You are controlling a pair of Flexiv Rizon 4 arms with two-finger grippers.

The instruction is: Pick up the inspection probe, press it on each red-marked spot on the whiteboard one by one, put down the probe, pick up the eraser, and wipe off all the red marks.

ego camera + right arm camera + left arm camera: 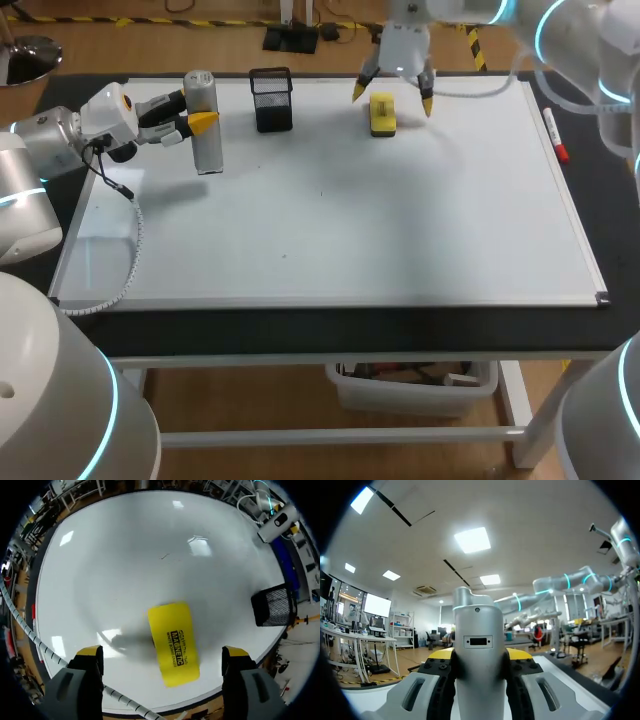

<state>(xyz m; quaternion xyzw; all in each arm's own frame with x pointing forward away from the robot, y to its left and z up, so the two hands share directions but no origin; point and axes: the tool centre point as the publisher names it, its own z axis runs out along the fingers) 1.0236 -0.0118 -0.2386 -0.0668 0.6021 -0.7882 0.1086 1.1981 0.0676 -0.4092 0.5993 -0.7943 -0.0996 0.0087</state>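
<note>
Silver-grey, the inspection probe (207, 150) stands upright in my left gripper (195, 110), pinched from both sides over the whiteboard's (330, 220) far left corner, ready, I judge, for setting down. My right gripper (393, 96) hangs spread wide, above the yellow eraser (382, 115), moving away and leaving it on the board.
</note>
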